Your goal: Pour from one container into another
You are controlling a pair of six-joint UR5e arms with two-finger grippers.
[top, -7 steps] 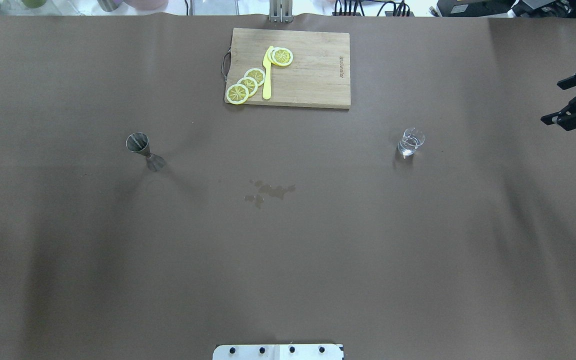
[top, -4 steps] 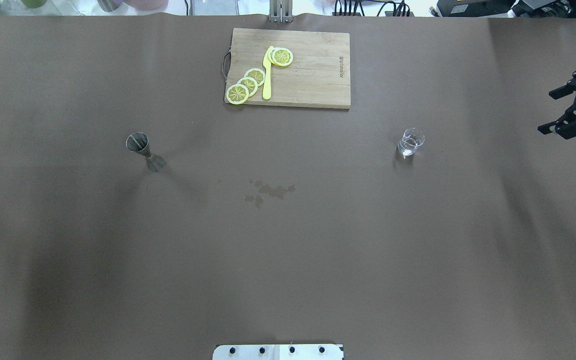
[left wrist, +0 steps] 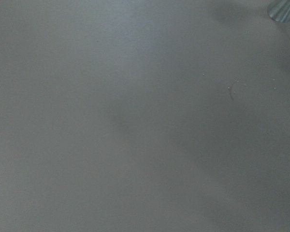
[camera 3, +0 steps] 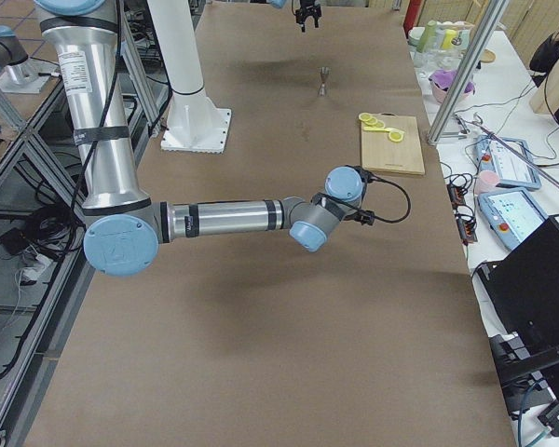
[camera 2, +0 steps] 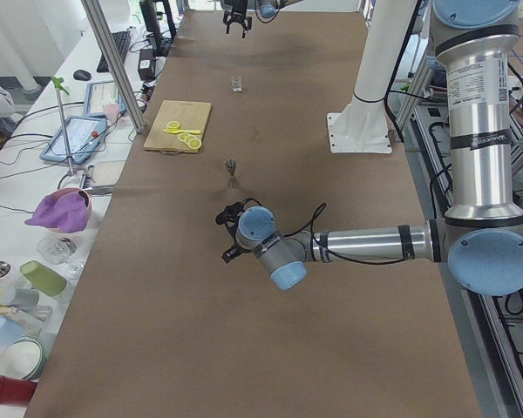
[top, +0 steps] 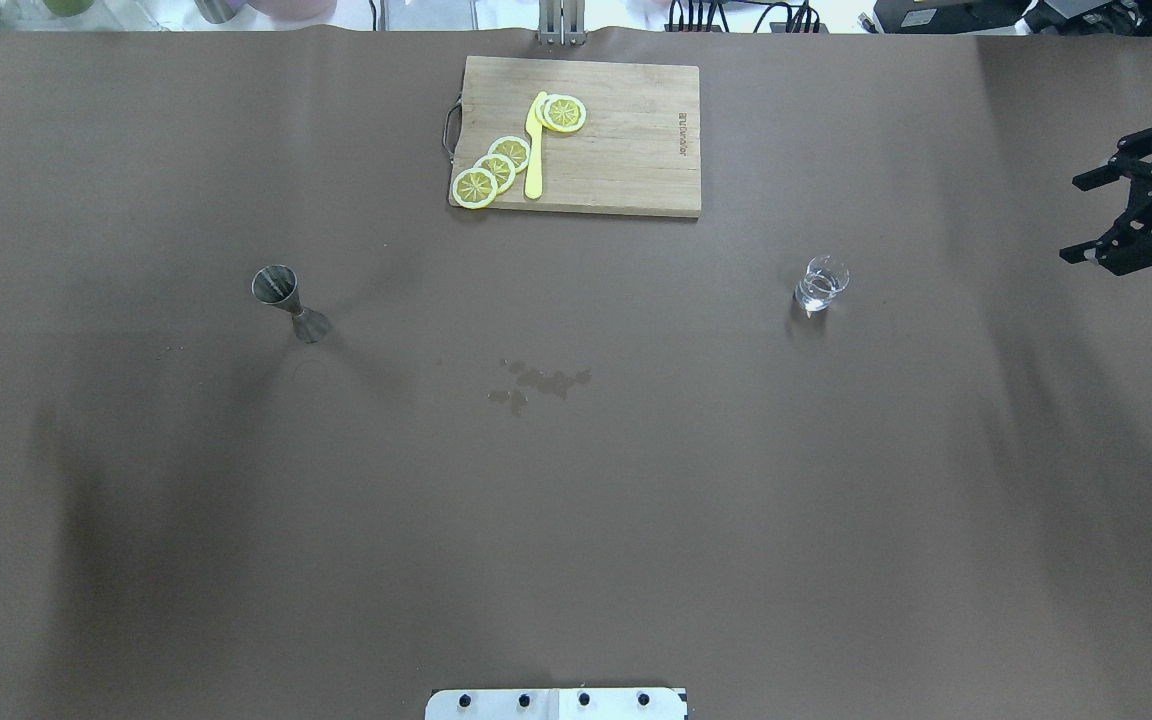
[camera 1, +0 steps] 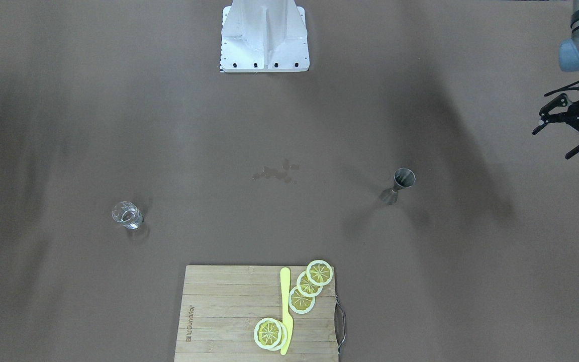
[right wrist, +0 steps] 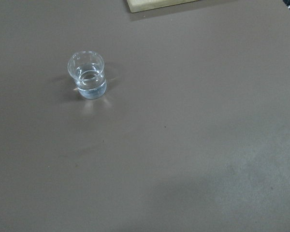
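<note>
The small clear glass (top: 822,283) stands upright on the table's right half with a little clear liquid in it; the right wrist view shows the glass (right wrist: 88,76) at upper left. The grey hourglass jigger (top: 288,302) stands upright on the left half. My right gripper (top: 1070,219) hovers open near the right edge, well to the right of the glass and apart from it. In the front-facing view my left gripper (camera 1: 551,145) hangs open and empty, far outboard of the jigger (camera 1: 399,185). Only the jigger's foot (left wrist: 282,10) shows in the left wrist view.
A wooden cutting board (top: 626,140) lies at the far middle, carrying several lemon slices (top: 494,170) and a yellow knife (top: 534,150). A small wet stain (top: 536,383) marks the brown cover between jigger and glass. The robot base plate (top: 556,703) sits at the near edge.
My right gripper has shifted a little leftward, toward the glass, and turned slightly, still open. Glass and jigger have not moved.
</note>
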